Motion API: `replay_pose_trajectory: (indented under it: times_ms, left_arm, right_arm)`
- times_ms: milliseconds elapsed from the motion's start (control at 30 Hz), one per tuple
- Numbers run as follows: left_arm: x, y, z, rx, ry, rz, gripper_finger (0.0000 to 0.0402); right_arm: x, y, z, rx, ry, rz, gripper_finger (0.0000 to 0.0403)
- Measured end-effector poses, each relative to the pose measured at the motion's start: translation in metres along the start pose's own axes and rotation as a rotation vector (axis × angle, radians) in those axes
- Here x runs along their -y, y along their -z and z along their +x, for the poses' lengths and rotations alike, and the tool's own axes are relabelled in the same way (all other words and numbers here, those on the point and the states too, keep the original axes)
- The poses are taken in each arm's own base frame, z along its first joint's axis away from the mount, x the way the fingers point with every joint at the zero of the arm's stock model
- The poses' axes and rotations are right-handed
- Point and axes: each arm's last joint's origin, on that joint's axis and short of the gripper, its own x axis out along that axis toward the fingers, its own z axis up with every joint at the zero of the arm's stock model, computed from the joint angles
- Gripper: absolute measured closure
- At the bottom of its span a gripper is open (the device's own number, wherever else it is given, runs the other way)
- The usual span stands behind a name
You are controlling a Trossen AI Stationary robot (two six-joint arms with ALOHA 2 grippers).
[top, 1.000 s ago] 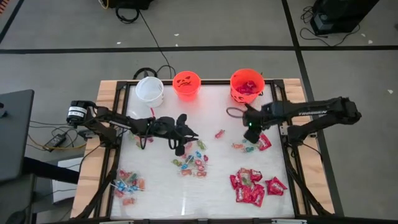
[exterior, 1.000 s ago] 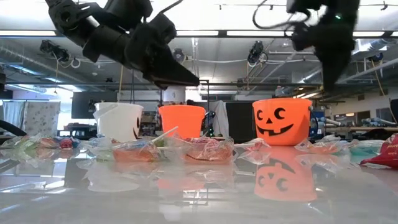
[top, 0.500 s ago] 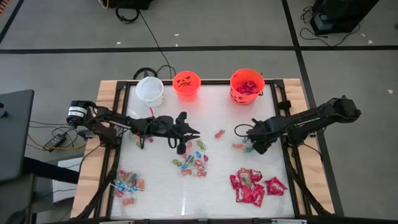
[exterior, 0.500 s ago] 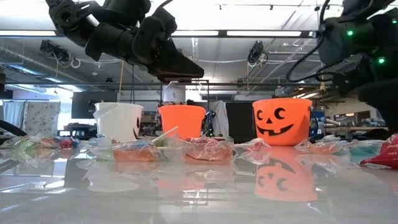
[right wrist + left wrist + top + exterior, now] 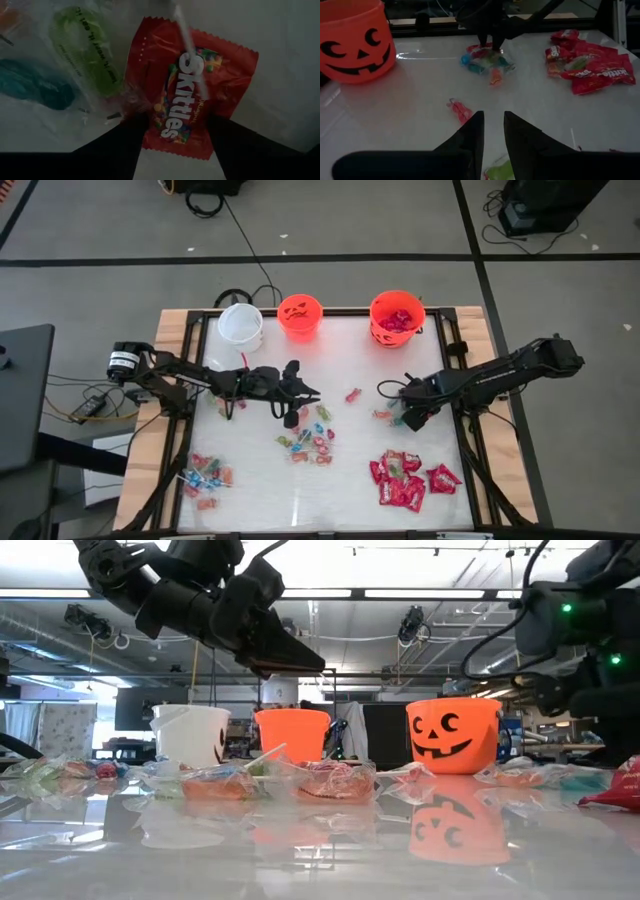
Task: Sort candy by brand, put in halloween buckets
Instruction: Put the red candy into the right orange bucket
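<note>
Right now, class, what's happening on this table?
Two robot arms are sorting candy into Halloween pails. The right gripper is low over a red Skittles packet, fingers open on either side of it, not yet gripping. The left gripper hovers mid-table, slightly open and empty. The larger orange bucket already holds red packets; the white bucket looks empty.

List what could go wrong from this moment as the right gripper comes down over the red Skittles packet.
1. The right gripper stands open astride the shiny red Skittles packet; a clear-wrapped green candy lies touching it and could be pinched along, mixing brands.
2. The thin flat packet may slip from the fingers on closing.
3. The large orange jack-o'-lantern bucket stands near the table's far edge; a hasty drop could miss it.
</note>
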Motion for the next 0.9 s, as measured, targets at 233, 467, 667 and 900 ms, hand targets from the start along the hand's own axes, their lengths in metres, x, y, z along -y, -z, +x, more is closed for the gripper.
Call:
replay_pose_trajectory:
  times_ms: [233,467,667,900]
  left_arm:
    - [0.0,-0.001,0.0,0.007,-0.011,0.0,0.0321]
    - [0.0,0.0,0.0,0.004,-0.011,-0.002,0.0321]
    - [0.0,0.0,0.0,-0.001,-0.012,-0.004,0.0321]
    - [0.0,0.004,0.0,-0.045,-0.008,-0.008,0.0321]
  right_arm:
    - [0.0,-0.004,0.0,0.023,-0.011,0.021,0.02]
    - [-0.001,-0.006,0.0,0.029,-0.027,0.022,0.0327]
    - [-0.015,-0.01,-0.027,0.038,-0.071,-0.03,0.0385]
    - [-0.039,-0.033,-0.09,0.268,-0.187,-0.113,0.0389]
